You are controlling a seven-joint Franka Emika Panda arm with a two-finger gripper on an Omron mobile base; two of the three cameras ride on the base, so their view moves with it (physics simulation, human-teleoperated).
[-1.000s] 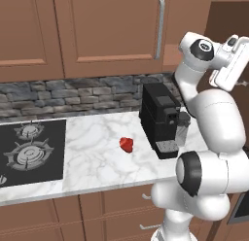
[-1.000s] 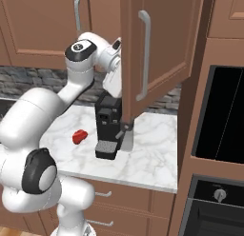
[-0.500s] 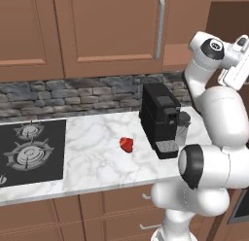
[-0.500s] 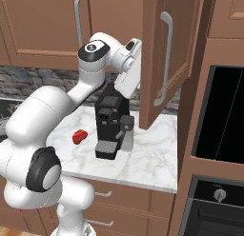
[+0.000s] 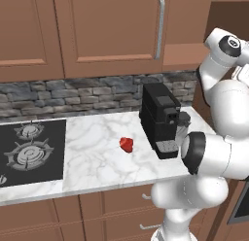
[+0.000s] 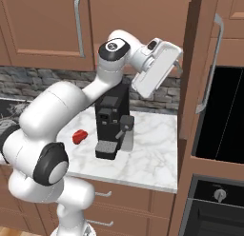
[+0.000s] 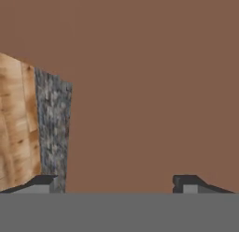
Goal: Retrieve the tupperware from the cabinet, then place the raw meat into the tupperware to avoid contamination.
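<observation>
Black coffee machine [image 5: 159, 119], unlabelled

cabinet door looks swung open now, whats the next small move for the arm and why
Probably bring the open gripper around the cabinet door toward the cabinet's inside: the hand view faces flat brown panel, no tupperware is in sight, and the raw meat waits on the counter.

Brown cabinet [image 5: 112, 33] — dark-red raw meat [image 5: 127, 144] — black coffee machine [image 5: 160, 118], white-veined marble counter [image 5: 97, 157].
</observation>
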